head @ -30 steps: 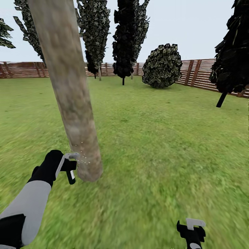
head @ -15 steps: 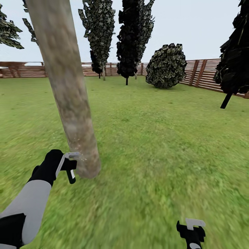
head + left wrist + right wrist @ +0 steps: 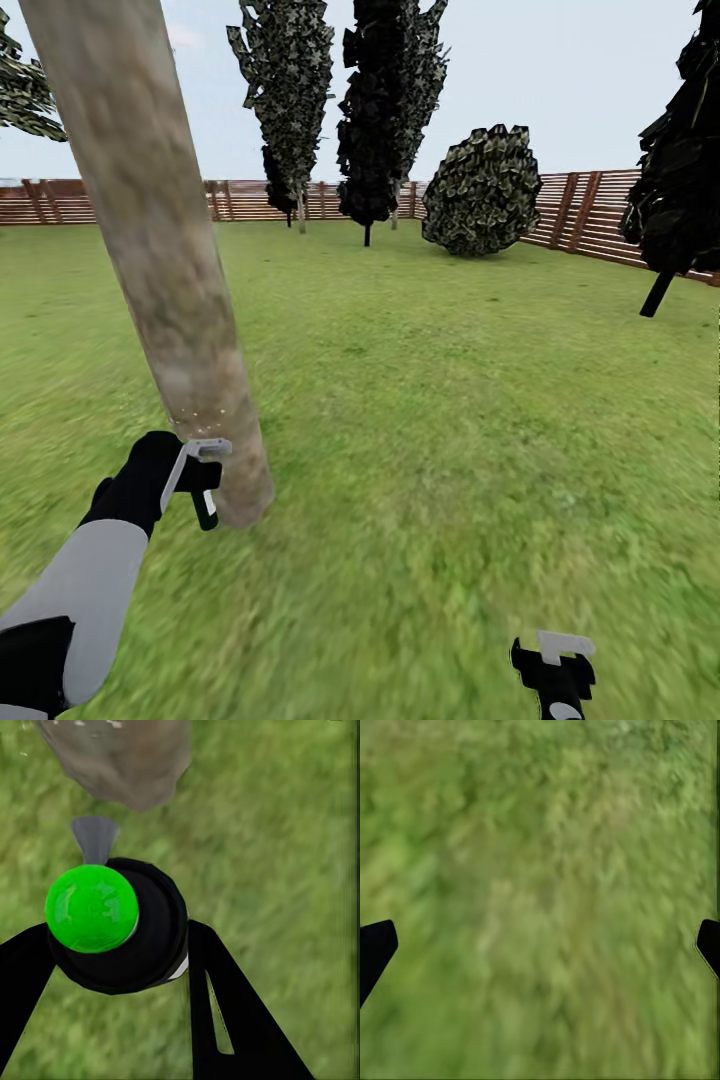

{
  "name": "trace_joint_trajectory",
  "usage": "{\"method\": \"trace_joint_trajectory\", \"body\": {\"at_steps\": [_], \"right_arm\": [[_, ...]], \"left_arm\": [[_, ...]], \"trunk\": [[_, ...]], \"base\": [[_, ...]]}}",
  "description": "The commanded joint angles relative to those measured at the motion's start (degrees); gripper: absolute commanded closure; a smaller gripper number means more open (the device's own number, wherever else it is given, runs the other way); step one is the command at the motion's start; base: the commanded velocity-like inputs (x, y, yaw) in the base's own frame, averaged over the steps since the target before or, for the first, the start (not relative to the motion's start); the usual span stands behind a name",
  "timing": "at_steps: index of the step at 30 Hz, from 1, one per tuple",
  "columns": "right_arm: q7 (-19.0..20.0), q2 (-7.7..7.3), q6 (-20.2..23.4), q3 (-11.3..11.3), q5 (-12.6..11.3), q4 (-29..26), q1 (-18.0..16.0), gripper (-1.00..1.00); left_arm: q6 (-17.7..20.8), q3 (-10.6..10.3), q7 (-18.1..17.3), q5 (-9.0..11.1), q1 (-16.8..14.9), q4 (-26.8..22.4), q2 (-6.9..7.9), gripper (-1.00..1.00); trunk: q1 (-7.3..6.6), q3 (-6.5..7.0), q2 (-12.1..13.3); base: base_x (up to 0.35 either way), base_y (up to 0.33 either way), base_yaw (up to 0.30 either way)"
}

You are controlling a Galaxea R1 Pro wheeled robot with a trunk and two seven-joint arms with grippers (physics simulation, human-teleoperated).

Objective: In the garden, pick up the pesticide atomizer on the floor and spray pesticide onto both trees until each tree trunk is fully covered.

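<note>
A thick, pale grey-brown tree trunk (image 3: 170, 300) leans up and to the left from its base in the lawn. My left gripper (image 3: 204, 482) is right beside that base, shut on the pesticide atomizer (image 3: 205, 506), a small black sprayer with a pale band. In the left wrist view the atomizer (image 3: 127, 937) shows a green top and a grey nozzle (image 3: 95, 838) aimed at the trunk base (image 3: 120, 757), with black fingers (image 3: 232, 1020) on either side. Fine pale specks (image 3: 195, 425) dot the trunk just above the gripper. My right gripper (image 3: 556, 668) hangs open low over the grass.
A brown slat fence (image 3: 600, 215) rings the green lawn. Narrow black trees (image 3: 385, 120) and a round dark bush (image 3: 482, 190) stand far ahead, and another dark tree (image 3: 680, 170) at the right. Open grass lies ahead and to the right.
The trunk sits further left in the picture. Both arms keep the same pose, and specks still show on the trunk by the nozzle.
</note>
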Motion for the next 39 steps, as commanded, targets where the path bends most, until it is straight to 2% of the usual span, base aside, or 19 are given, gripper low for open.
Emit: {"method": "trace_joint_trajectory", "body": {"at_steps": [1,13,24,32,33,35,39], "right_arm": [[0.0,0.04,0.0,0.0,0.01,0.0,0.0,-1.0],[0.0,0.16,0.0,0.0,0.01,0.0,0.0,-1.0],[0.0,0.16,0.0,0.0,0.01,0.0,0.0,-1.0],[0.0,0.16,0.0,0.0,0.01,0.0,0.0,-1.0],[0.0,0.19,0.0,0.0,0.01,0.0,0.0,-1.0],[0.0,0.24,0.0,0.0,0.01,0.0,0.0,-1.0],[0.0,0.21,0.0,0.0,0.01,0.0,0.0,-1.0]], "left_arm": [[-0.01,0.02,0.0,0.03,-0.04,0.0,0.02,1.0],[-0.01,-0.09,0.06,0.06,0.4,0.06,0.07,1.0],[-0.1,-0.14,0.17,0.03,0.62,0.58,0.06,1.0],[-0.08,-0.14,0.17,0.03,0.71,0.73,0.18,1.0],[-0.09,-0.11,0.21,0.03,0.74,0.78,0.28,1.0],[-0.1,-0.13,0.2,0.16,0.78,0.88,2.34,1.0],[-0.23,-0.01,0.25,0.32,0.79,1.7,2.25,1.0]], "trunk": [[0.0,0.0,0.0],[0.0,0.0,0.0],[0.0,0.0,0.0],[0.0,0.0,0.0],[0.0,0.0,0.0],[0.0,0.0,0.0],[0.0,0.0,0.0]], "base": [[0.001,-0.274,0.031],[0.018,-0.274,0.239],[0.18,-0.236,0.035],[0.087,-0.263,0.257],[0.026,-0.269,0.276],[0.02,-0.27,0.25],[0.099,-0.271,0.065]]}}
